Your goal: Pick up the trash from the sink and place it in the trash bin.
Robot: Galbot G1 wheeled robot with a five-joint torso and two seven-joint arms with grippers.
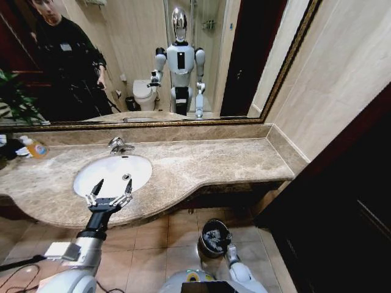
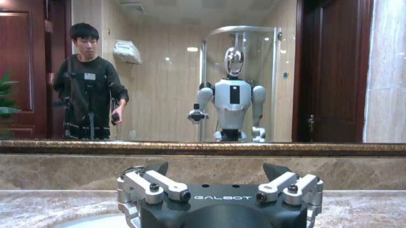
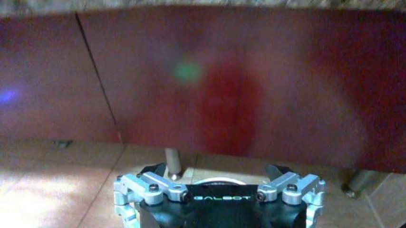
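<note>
Beige marble desk [image 1: 201, 162] carries the white oval sink [image 1: 113, 174], apparently cleared; left pincer [image 1: 110, 196] hovers apart, empty, while right pincer [image 1: 215, 239], apart, hangs over the black bin [image 1: 208, 245].

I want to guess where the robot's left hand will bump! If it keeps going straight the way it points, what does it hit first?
Probably the mirror. The left gripper, fingers open, hovers at the basin's near edge, pointing toward the mirror. It's angled level, so it should pass over the bowl and faucet and meet the mirror.
</note>
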